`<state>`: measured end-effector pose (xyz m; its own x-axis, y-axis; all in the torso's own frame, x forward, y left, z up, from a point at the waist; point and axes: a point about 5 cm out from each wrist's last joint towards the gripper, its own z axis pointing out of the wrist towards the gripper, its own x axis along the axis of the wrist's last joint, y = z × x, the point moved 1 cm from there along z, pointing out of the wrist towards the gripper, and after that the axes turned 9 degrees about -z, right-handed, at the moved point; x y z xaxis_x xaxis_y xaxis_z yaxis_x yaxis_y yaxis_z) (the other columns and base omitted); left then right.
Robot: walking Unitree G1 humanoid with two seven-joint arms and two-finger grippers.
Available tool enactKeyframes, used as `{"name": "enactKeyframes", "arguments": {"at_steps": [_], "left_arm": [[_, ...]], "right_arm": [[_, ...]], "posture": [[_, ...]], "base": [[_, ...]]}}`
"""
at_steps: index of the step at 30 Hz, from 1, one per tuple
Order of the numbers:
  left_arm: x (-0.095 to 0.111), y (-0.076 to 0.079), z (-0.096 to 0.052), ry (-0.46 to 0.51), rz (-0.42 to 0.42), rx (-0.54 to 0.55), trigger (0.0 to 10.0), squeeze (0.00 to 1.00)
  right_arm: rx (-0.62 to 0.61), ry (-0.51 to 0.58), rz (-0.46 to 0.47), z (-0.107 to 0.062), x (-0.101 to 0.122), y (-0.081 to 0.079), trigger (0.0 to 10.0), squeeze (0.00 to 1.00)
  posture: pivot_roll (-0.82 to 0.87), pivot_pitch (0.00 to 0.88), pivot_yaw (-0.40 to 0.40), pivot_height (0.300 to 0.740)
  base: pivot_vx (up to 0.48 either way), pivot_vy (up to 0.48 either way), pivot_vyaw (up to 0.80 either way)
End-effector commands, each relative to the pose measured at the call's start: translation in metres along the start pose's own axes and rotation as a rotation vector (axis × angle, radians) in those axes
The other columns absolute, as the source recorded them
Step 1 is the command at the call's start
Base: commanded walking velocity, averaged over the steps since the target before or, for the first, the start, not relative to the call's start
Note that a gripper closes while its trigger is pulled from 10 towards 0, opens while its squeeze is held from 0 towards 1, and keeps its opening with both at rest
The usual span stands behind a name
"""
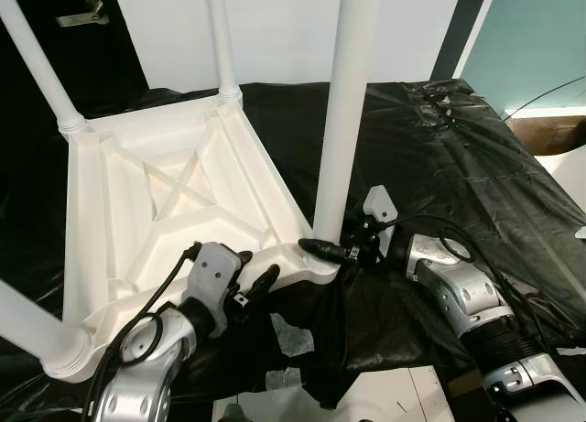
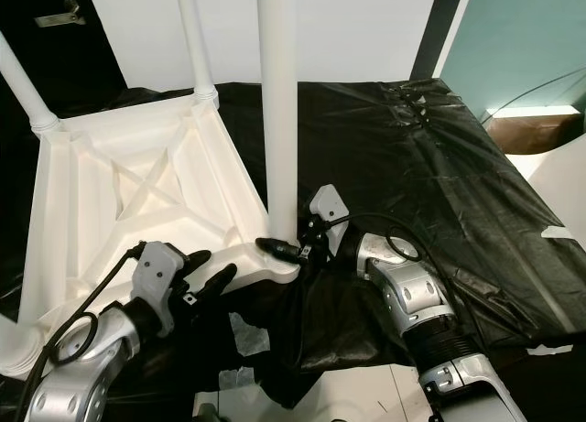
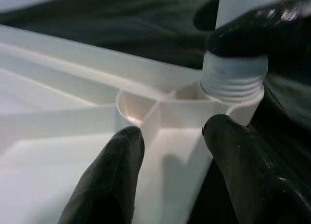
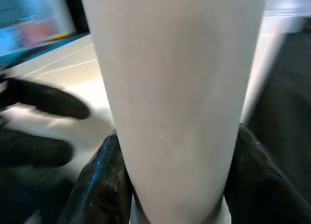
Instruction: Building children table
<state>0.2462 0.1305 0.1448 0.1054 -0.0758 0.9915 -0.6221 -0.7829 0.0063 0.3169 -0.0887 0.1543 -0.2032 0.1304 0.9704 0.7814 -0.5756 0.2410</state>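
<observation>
A white plastic table top [image 1: 165, 211] lies upside down on a black sheet [image 1: 439, 156]. Three legs stand in its corners: one at the far left [image 1: 37, 56], one at the back [image 1: 220, 37] and one at the near left [image 1: 23, 321]. A fourth leg [image 1: 343, 120] stands upright in the near right corner, its threaded end [image 3: 233, 80] in the socket. My right gripper [image 1: 320, 243] is shut on this leg just above its base, one black finger [image 4: 102, 185] on each side. My left gripper [image 1: 256, 268] is open at the table's rim beside that corner, one finger [image 3: 112, 175] inside and one outside.
The black sheet is wrinkled and spreads far to the right. White tape scraps [image 1: 293, 335] and a white board [image 1: 403, 394] lie near the front edge. A dark door with a handle [image 1: 82, 15] and a white wall stand behind. A brown object [image 1: 558, 134] sits at the far right.
</observation>
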Motion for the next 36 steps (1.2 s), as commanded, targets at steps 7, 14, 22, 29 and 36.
{"name": "enactKeyframes", "arguments": {"at_steps": [7, 14, 22, 29, 36], "left_arm": [[0.002, -0.004, 0.008, 0.063, -0.015, 0.139, 10.0, 0.0], [0.001, 0.002, 0.015, 0.082, -0.044, 0.161, 10.0, 0.0], [-0.001, 0.011, 0.021, 0.085, -0.05, 0.152, 10.0, 0.0], [-0.001, 0.012, 0.021, 0.08, -0.016, 0.146, 10.0, 0.0], [-0.001, 0.012, 0.018, 0.08, -0.009, 0.146, 10.0, 0.0]], "right_arm": [[-0.418, -0.118, 0.058, 0.004, -0.023, 0.001, 0.0, 0.0], [-0.673, -0.176, 0.124, 0.003, -0.033, 0.004, 5.0, 0.0], [-0.697, -0.108, 0.106, 0.0, -0.024, 0.013, 10.0, 0.0], [-0.619, -0.035, 0.039, -0.01, -0.015, 0.019, 10.0, 1.0], [-0.453, -0.011, 0.017, -0.021, -0.017, 0.021, 10.0, 0.44]], "posture": [[0.1, 0.071, -0.005, 0.74], [0.09, 0.068, 0.016, 0.74], [0.1, 0.063, 0.015, 0.74], [0.1, 0.064, 0.011, 0.74], [0.11, 0.059, 0.002, 0.74]], "base": [[0.0, 0.0, 0.0], [0.0, 0.0, 0.0], [0.0, 0.0, 0.0], [0.0, 0.0, 0.0], [0.0, 0.0, 0.0]]}}
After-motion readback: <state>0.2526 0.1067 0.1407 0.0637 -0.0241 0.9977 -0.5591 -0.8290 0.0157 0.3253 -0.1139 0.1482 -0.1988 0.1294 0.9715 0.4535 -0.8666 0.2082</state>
